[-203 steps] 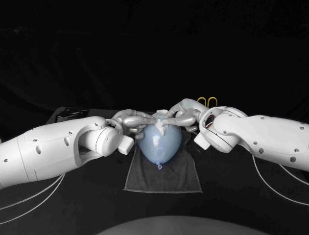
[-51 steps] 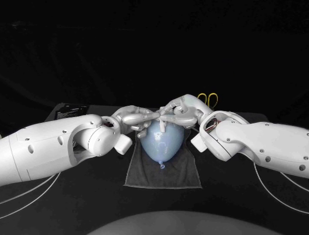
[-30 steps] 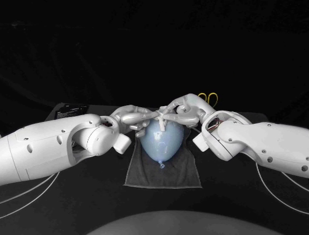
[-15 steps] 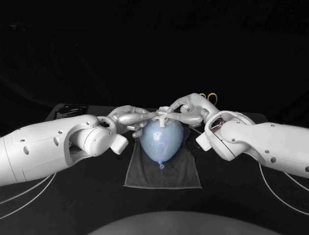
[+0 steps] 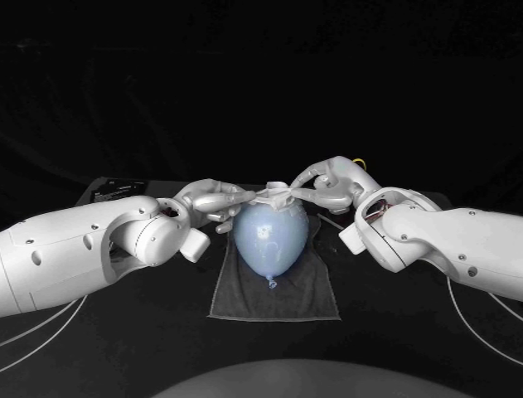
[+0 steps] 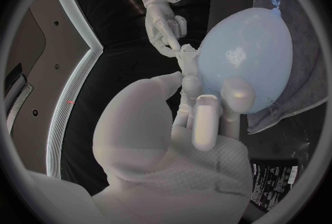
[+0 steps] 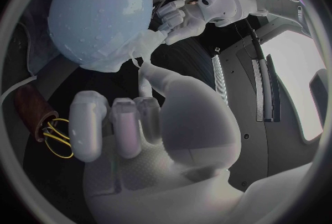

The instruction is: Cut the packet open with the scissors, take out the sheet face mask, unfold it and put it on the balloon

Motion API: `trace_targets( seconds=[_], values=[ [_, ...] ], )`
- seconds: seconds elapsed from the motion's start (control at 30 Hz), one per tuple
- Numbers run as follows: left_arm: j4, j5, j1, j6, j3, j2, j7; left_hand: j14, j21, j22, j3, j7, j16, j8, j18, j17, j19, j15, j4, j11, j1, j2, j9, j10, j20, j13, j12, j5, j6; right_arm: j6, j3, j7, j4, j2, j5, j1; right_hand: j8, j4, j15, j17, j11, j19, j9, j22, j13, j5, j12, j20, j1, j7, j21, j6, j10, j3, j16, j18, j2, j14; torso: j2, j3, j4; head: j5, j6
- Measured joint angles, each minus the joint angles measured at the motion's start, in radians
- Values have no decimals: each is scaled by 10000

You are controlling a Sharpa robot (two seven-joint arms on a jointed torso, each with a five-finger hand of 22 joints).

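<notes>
The balloon (image 5: pixel 269 240) lies on a cloth (image 5: pixel 273 292) mid-tabletop (image 5: pixel 369 340), long axis running from near edge to far, knot nearest. The left hand (image 5: pixel 217 201) and right hand (image 5: pixel 333 184) each pinch the bunched mask (image 5: pixel 273 195) over its far end, equally close.

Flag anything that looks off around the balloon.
The sheet mask is bunched into a narrow crumpled strip, pinched between the left hand and right hand at the balloon's far end, not spread over it. The balloon itself looks intact on its dark cloth.
</notes>
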Motion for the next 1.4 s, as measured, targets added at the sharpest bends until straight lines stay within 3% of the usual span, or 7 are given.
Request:
trace_targets(
  seconds=[0.2, 0.23, 0.27, 0.9, 1.4],
  values=[
    [-1, -60, 0, -16, 0, -26, -17, 0, 37, 21, 43, 0, 0, -2, 0, 0, -1, 0, 42, -1, -10, -9, 0, 1, 0, 0, 0, -1, 1, -68, 15, 17, 36, -168, 10, 0, 19, 17, 0, -1, 0, -6, 0, -6, 3, -16, 0, -19, 0, -13, 0, 10, -1, 16, 35, -2, -1, 0, 0, 1, -5, -1, 10],
    [-2, -66, 0, -19, 0, -32, -20, 0, 37, 29, 156, 0, 0, -2, 0, 0, -1, 0, -70, -2, -42, -41, 0, 2, 0, 10, 0, -4, 1, -74, 16, 19, 39, -193, 11, 0, 21, 21, 0, -1, 0, 1, 0, -5, 3, -20, 0, -27, 0, -15, 0, 10, -1, 21, 35, -3, -1, 0, 0, 1, -5, -3, 11],
    [-2, -72, 0, -21, 0, -38, -22, 0, 37, 30, 586, 1, 0, -4, 0, 0, -1, 1, -500, -1, -109, -107, 1, 3, 0, 25, -1, -24, 1, -81, 16, 21, 42, -217, 13, 0, 23, 27, 0, 0, 1, 10, 0, -5, 3, -20, -1, -36, 0, -17, 0, 9, -1, 27, 35, -3, -1, 0, 0, 1, -6, -6, 11],
    [111, -125, -1, 121, -1, -186, -118, 1, 77, 78, 650, 0, -1, 19, 1, 0, 70, 2, -455, 16, -253, -250, 51, 56, 1, 102, -2, 20, 71, -53, 23, -58, 364, -685, 45, 0, 71, -12, 0, 7, 2, 7, 1, 3, -5, 8, -23, -36, -54, -37, 47, -15, -2, 68, 25, -6, -57, 0, -5, -6, -3, -80, 40],
    [282, -299, -17, 934, -2, -256, -151, 1, 76, 24, 735, 0, -2, 19, 1, 0, 69, 3, -486, 16, -277, -273, 51, 58, 2, 85, -3, 15, 70, 372, -8, -395, 767, -869, 64, -34, 159, -95, 0, -1, 3, 4, 3, -2, 3, 1, -261, -35, -123, -43, -309, -63, -4, 209, 35, -8, -89, 0, -6, -7, 1, -127, 64]
  ],
)
